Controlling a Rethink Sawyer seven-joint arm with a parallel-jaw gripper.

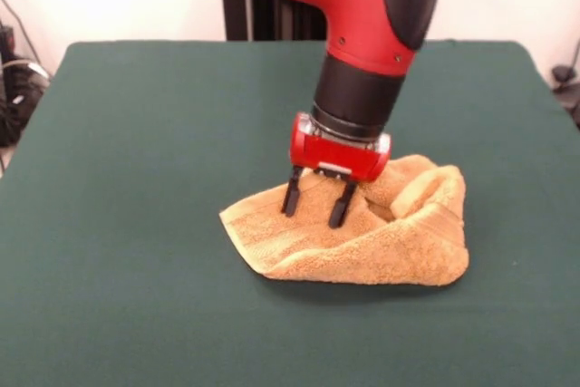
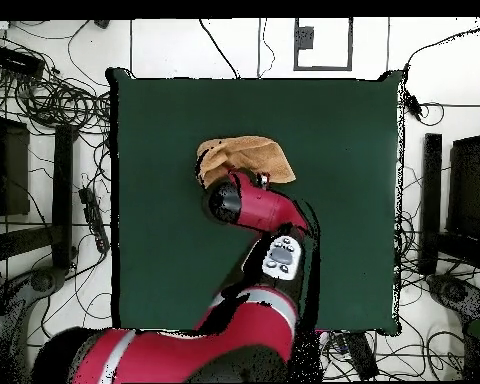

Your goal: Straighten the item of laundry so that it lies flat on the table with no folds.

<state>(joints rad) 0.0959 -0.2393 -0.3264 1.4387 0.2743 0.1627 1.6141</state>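
Dark green felt covers the surface [image 1: 136, 224], where the towel [image 1: 362, 242] lies bunched in thick folds near the middle. Directly above it, the hand [image 1: 316, 208] stands with fingers [image 1: 292, 197] parted fully, tips pressed into the cloth and gripping nothing. Closing here risks pinching several layers together, so lifting would drag the whole bundle without unfolding it.

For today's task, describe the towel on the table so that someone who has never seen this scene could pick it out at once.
Start from the big dark green table; the red and black arm comes down near its middle. Under the gripper, whose two black fingers are spread onto it, lies the towel. It is the only thing on the table: a crumpled orange-tan terry cloth, folded over itself.
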